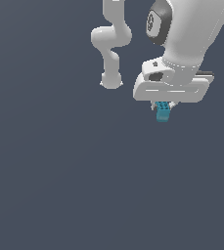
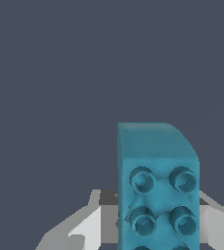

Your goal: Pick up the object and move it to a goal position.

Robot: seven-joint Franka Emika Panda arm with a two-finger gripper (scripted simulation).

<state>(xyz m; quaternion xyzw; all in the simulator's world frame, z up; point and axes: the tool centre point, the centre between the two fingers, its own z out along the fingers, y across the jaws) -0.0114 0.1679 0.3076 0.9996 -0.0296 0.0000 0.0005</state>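
One teal-blue brick [image 1: 163, 111] sits pinched in the white gripper [image 1: 164, 108], hanging just below the gripper's body in the exterior view. Seen from the wrist, the brick [image 2: 157, 188] shows two rows of round studs, with a pale finger [image 2: 86, 227] pressed at its side.

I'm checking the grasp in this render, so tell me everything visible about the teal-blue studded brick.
The small teal-blue rectangular brick looks like smooth moulded plastic, with round hollow-topped studs in two rows along its top face and a plain, slightly rounded far end. In the exterior view it sticks out below the white gripper, which is wider than the brick. In the wrist view the light grey fingers flank its long sides, so the gripper appears shut on it. Only the fingers appear to touch it; whether it rests on the dark surface is unclear.
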